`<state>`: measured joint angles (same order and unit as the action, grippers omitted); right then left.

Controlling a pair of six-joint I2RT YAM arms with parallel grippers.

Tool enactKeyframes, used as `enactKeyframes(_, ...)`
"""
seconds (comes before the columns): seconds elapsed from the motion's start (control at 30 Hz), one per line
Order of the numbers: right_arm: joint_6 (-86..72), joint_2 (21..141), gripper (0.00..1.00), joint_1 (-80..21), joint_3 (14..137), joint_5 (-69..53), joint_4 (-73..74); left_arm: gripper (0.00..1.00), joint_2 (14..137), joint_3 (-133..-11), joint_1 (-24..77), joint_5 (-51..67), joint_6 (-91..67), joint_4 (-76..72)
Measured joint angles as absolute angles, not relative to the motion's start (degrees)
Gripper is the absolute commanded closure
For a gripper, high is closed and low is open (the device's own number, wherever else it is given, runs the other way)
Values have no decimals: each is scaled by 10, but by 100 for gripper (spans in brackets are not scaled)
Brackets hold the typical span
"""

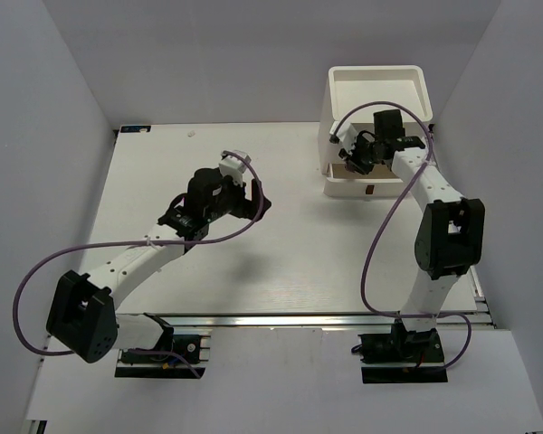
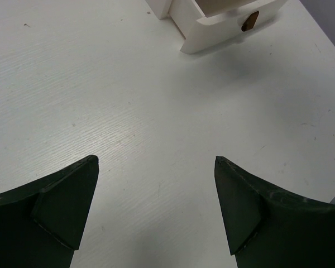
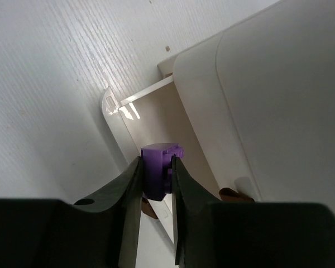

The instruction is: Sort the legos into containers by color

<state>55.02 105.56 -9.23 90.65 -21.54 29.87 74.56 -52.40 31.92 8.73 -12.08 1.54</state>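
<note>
Starting at the near edge of the desk point(image 1: 299, 271): both arm bases are bolted there, side by side. The left arm point(image 1: 136, 258) reaches out toward mid-desk, left of centre. The left gripper point(image 2: 156, 161) is released, jaws spread wide with nothing between them, and hangs over the white surface. Its wrist view looks toward the far right corner and catches the front of a pulled-out drawer point(image 2: 223, 25) with its brown handle point(image 2: 249, 20).

Farther on, the right arm point(image 1: 434, 226) runs up along the right edge and bends in toward the far right corner. The right gripper point(image 3: 156, 161) is clenched on a purple lego point(image 3: 155, 178), with the fingers point(image 3: 123, 195) pressing two opposite sides. The lego is held in the air over the open drawer, close to the drawer's front wall. That drawer sits at the foot of the white container unit point(image 1: 327, 117).

Farthest out, the unit's square top tray point(image 1: 376, 72) stands open at the far right corner. Nothing can be seen inside it.
</note>
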Motion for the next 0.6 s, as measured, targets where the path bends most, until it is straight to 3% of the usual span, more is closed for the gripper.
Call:
enactKeyframes(0.03,551,1060,68,-92,907,-214,299,6,743,-522,319,86,-121,15)
enactKeyframes(0.07,552,1065,68,-92,907,-211,299,6,740,-520,319,84,-121,17)
enactKeyframes(0.1,553,1069,53,-92,907,-209,299,6,738,-519,319,83,-122,18)
enactKeyframes(0.13,552,1071,44,-91,907,-208,299,6,735,-518,319,81,-123,18)
enactKeyframes(0.23,554,1073,33,-91,908,-204,299,6,729,-514,319,79,-125,18)
enactKeyframes(0.37,553,1073,32,-91,911,-202,293,6,723,-510,319,74,-127,20)
enactKeyframes(0.4,550,1073,34,-91,911,-202,292,6,723,-510,319,74,-128,19)
enactKeyframes(0.47,542,1073,49,-90,911,-205,291,6,723,-510,319,72,-129,20)
enactKeyframes(0.53,537,1070,100,-88,911,-223,292,6,722,-510,319,70,-130,23)
enactKeyframes(0.6,547,1061,100,-83,911,-256,314,6,721,-510,319,65,-130,27)
